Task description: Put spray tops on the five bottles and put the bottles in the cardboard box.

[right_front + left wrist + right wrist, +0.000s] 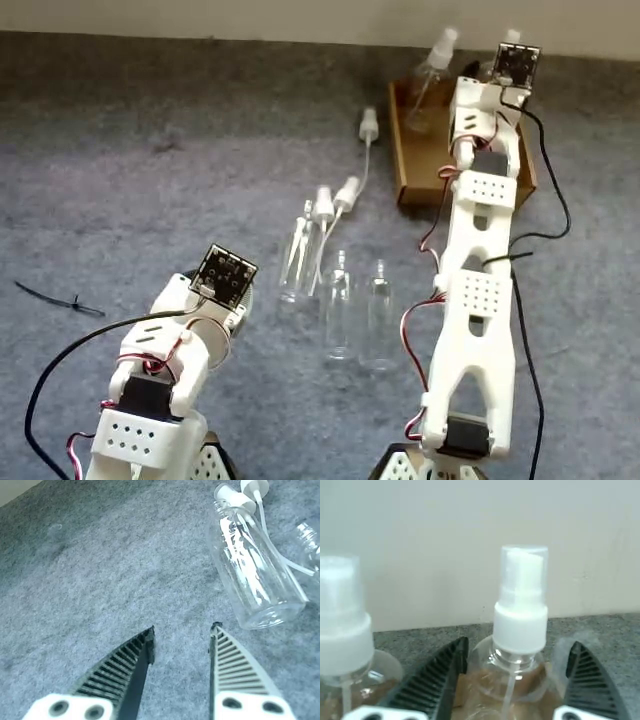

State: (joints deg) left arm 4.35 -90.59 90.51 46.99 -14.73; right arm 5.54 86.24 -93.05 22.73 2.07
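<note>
In the cardboard box (pixel 408 180) at the far right stand two clear bottles with spray tops. One capped bottle (pixel 520 625) rises between the fingers of my open right gripper (pixel 517 652), which straddle it without pressing. The other capped bottle (pixel 342 635) stands beside it (pixel 430 75). On the carpet lie three uncapped bottles (pixel 297 255) (pixel 338 305) (pixel 378 312). Two loose spray tops (pixel 335 197) rest at the first bottle's neck, and a third spray top (pixel 368 125) lies farther back. My left gripper (pixel 182 632) hovers open over bare carpet, just short of the base of the nearest lying bottle (pixel 252 572).
A black cable tie (pixel 60 300) lies on the grey carpet at the left. The pale wall runs behind the box. The right arm (pixel 480 290) stretches along the right side, beside the lying bottles. Bare carpet spreads over the left and middle back.
</note>
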